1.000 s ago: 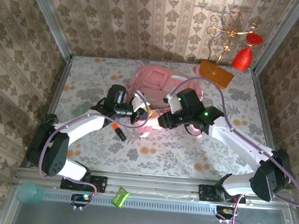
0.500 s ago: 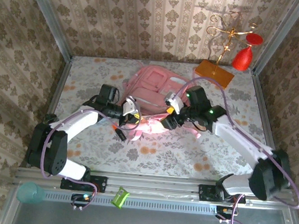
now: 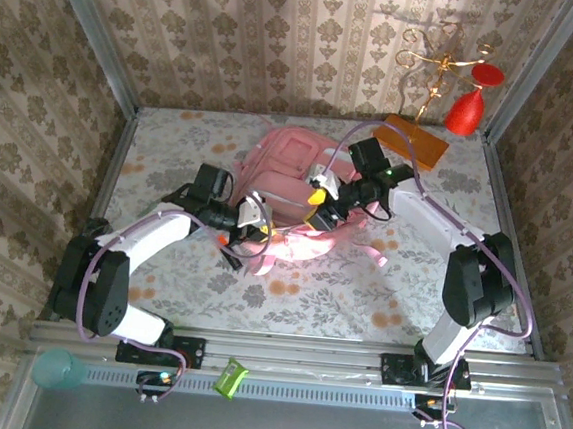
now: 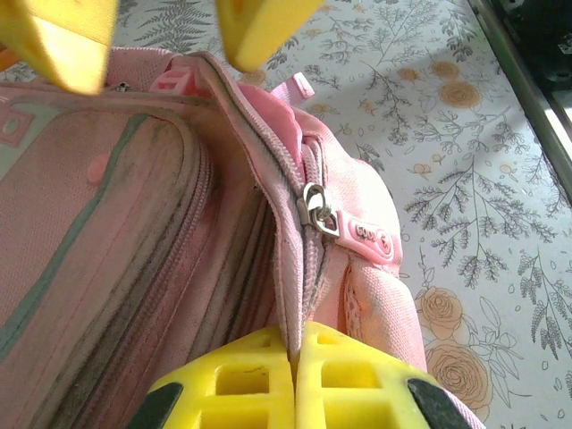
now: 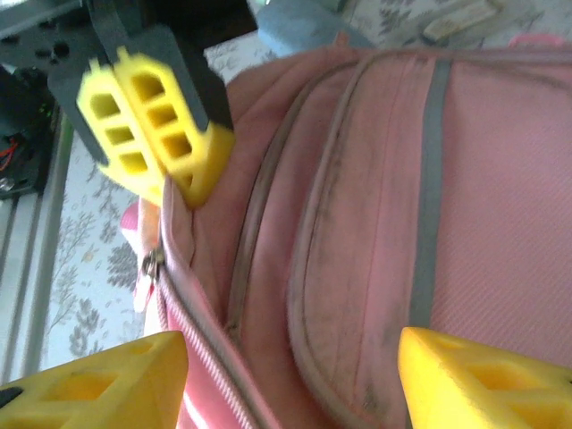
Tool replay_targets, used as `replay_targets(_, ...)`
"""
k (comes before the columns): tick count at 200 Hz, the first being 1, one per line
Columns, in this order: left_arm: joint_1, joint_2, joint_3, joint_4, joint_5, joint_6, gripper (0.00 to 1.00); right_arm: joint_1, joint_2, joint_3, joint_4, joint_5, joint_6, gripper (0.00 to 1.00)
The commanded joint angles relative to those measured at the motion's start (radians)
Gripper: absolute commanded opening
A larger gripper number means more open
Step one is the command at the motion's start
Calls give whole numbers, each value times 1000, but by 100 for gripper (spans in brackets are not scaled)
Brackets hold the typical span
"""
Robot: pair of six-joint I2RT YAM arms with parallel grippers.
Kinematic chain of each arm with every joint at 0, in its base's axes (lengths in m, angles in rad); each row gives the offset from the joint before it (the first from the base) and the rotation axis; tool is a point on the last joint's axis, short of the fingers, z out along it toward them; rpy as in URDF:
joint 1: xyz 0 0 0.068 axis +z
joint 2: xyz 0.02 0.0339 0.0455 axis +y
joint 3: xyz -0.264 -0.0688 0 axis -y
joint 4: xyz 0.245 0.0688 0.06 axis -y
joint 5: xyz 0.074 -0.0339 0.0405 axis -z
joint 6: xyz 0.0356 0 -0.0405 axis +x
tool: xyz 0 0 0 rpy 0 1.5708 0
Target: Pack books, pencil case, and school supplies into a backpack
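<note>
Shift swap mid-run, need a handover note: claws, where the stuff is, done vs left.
Left claw: shut, pinching the backpack's edge fabric beside the zip pull.
Right claw: open, fingers spread over the backpack, holding nothing.
The backpack lies mid-table. A black-and-orange pen lies on the table beside the left arm.
Done: the edge of the opening is gripped. Can't tell whether anything is inside.
Left: probably spread the opening wider, then load the pen and the rest.
</note>
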Motion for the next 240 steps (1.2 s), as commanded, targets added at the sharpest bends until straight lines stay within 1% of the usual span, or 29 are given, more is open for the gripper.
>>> replay_targets(1,-6,-29,50,-9,50,38,0,-9,-4,-18,-84,-67,-68,66)
replay_targets(44,-9,-33,49,-4,35,37,0,-14,56,6,-122,-89,-93,67)
replay_targets(78,-11,-36,50,-2,26,35,0,-13,92,3,-133,-94,-111,65)
replay_targets(95,-15,-34,50,3,23,32,0,-12,104,3,-135,-92,-116,61)
replay_targets(108,-18,-33,48,3,18,33,0,-14,109,4,-136,-84,-120,55)
replay_targets(136,-19,-33,45,23,-7,15,0,-8,99,0,-143,-85,-120,52)
replay_targets(150,-19,-36,42,58,-24,-28,0,3,85,-21,-132,-69,-111,52)
replay_targets(166,-19,-37,43,87,-39,-64,0,15,56,-61,-103,-47,-92,49)
replay_targets(178,-19,-41,43,105,-45,-81,0,17,30,-98,-61,-28,-72,45)
replay_targets(198,-19,-50,40,121,-41,-97,0,21,-11,-140,-9,42,-60,32)
replay_targets(216,-20,-60,28,122,-28,-95,0,35,-56,-176,77,147,-39,14)
replay_targets(223,-20,-64,27,115,-22,-91,0,42,-81,-194,145,189,-32,8)
replay_targets(232,-22,-68,26,96,-14,-82,0,60,-117,-226,215,260,-27,3)
replay_targets(240,-23,-71,26,69,-7,-68,0,82,-153,-258,289,338,-22,1)
